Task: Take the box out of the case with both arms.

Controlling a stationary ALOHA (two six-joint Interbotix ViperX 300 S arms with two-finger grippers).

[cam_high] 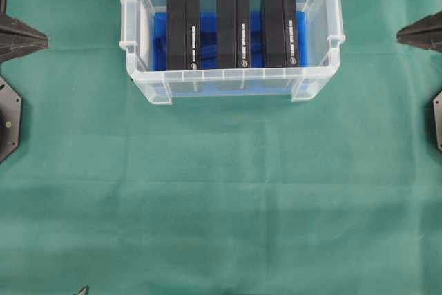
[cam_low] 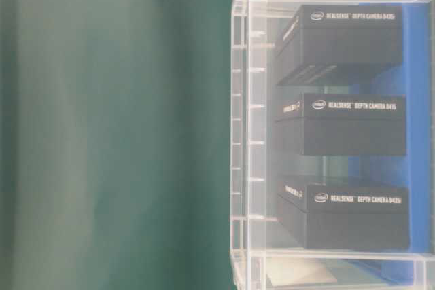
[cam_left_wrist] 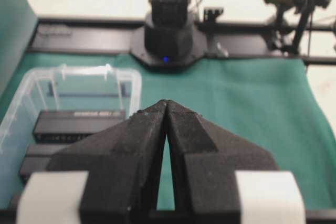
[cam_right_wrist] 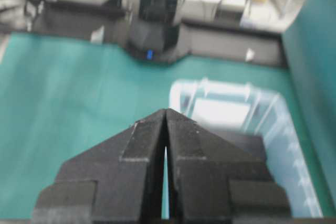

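1. The case (cam_high: 231,81) sits on the green cloth (cam_high: 221,198) at about twelve o'clock in the overhead view, touching the far edge of the picture.
2. Inside it three black boxes stand side by side on a blue sheet (cam_high: 160,39): a left box (cam_high: 183,31), a middle box (cam_high: 233,29) and a right box (cam_high: 280,27). Narrow gaps part them, and none leans on its neighbour.
3. From table level the case fills the right side, and the same three boxes appear stacked up the picture; each carries white lettering on its side, for instance the top one (cam_low: 350,35).
4. The left gripper (cam_high: 43,41) pokes in at ten o'clock of the overhead view, well apart from the case. Its own camera shows the two pointed halves pressed tip to tip, with only a thin slit lower down and nothing between them.
5. The right gripper (cam_high: 402,32) comes in at two o'clock, also well clear of the case. Its jaws meet at the point too and carry nothing.
6. From the left wrist view the case lies at about nine o'clock of the gripper tip, with two boxes visible inside.
7. From the right wrist view, which is blurred, the case lies at about three o'clock of the tip.
8. Dark arm bases (cam_high: 8,119) show at both side edges of the overhead view.
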